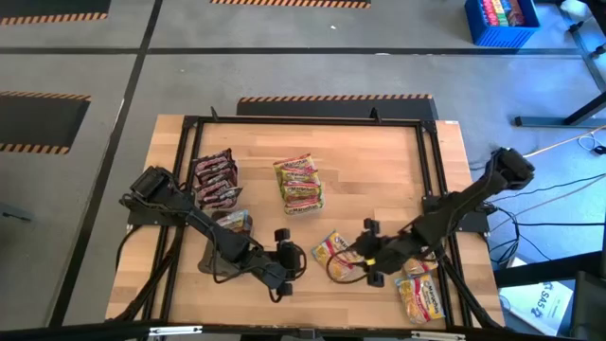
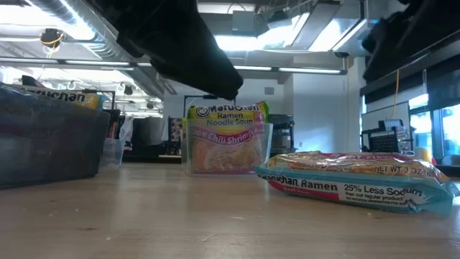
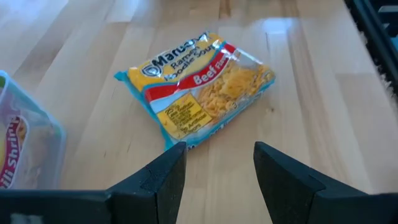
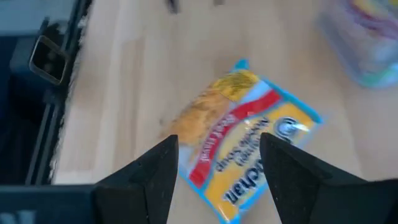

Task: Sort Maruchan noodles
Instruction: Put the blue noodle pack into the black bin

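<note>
Because the packets are being grouped by kind, the maroon stack [image 1: 215, 180] is seen at the table's left, with a pale packet [image 1: 233, 221] just below it beside the left arm, and the yellow-green stack [image 1: 299, 184] is set near the middle (each apparently in a clear tray, to judge from the low view). Farther right, the left gripper [image 1: 287, 254] is held low over the table [image 1: 379, 170] with its fingers [image 3: 166, 177] spread and empty. A loose beef packet [image 1: 332, 250] lies flat just beyond those fingertips, between the two grippers, not touched by either. Next, the right gripper [image 1: 371, 253] faces the same packet from the other side, its fingers [image 4: 155, 168] likewise parted around nothing. At the far right, more yellow packets [image 1: 421, 292] are gathered near the table's front corner, presumably as their own group.
</note>
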Controlling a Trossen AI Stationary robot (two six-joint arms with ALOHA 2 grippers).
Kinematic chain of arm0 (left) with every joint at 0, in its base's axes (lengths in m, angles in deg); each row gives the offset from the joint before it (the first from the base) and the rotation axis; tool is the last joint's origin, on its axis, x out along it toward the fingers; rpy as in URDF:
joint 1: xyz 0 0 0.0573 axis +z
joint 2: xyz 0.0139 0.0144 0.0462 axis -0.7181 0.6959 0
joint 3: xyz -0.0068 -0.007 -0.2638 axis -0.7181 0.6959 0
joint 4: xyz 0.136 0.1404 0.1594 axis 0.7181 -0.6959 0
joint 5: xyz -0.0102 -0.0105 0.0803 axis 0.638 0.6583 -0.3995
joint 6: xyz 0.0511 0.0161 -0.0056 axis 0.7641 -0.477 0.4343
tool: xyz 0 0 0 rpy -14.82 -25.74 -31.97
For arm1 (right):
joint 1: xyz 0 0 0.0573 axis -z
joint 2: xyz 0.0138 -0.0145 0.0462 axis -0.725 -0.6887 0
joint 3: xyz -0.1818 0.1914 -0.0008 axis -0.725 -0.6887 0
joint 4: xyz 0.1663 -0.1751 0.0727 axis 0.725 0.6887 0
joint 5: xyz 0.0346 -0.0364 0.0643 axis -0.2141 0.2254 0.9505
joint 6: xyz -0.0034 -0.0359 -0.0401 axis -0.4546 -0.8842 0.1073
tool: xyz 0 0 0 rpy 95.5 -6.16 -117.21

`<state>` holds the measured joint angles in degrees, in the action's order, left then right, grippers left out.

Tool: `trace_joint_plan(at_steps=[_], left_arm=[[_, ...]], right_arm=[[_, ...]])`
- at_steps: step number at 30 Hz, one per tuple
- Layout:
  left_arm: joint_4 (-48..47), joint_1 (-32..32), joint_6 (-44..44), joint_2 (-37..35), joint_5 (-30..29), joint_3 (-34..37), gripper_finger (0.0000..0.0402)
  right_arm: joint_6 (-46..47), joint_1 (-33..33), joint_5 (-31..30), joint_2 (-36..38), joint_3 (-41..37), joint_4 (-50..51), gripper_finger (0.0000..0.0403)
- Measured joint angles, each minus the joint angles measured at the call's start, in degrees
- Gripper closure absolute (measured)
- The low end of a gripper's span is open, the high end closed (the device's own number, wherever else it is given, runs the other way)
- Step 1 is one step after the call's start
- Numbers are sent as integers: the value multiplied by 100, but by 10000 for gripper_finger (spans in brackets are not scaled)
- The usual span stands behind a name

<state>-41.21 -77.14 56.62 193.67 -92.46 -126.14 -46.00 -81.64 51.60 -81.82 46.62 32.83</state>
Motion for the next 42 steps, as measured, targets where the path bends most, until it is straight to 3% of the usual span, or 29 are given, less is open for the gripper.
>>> trace_joint_plan(at_steps=[8, 14, 19, 24, 28, 31, 38, 42], left_arm=[[245, 0, -1, 28, -84, -2, 219], [1100, 40, 279, 480, -120, -2, 219], [1759, 165, 445, 839, -110, -2, 219], [1817, 343, 300, 935, 246, 0, 219], [1836, 404, 259, 933, 457, 0, 219], [1847, 401, 257, 933, 491, 0, 219], [1851, 444, 296, 942, 496, -1, 219], [2018, 538, 292, 1154, 616, -4, 219]], right_arm=[[1531, 69, -173, 754, -1595, -942, 194], [2521, 558, 283, 743, -2499, -2007, 194], [2772, 802, 338, 742, -2686, -2313, 194], [2610, 832, 576, 742, -2684, -2495, 194], [2486, 823, 416, 742, -2684, -2499, 192], [2475, 836, 484, 743, -2684, -2516, 170], [2633, 1081, 760, 559, -2682, -2739, 72], [2632, 1170, 1222, 124, -2678, -3401, 52]])
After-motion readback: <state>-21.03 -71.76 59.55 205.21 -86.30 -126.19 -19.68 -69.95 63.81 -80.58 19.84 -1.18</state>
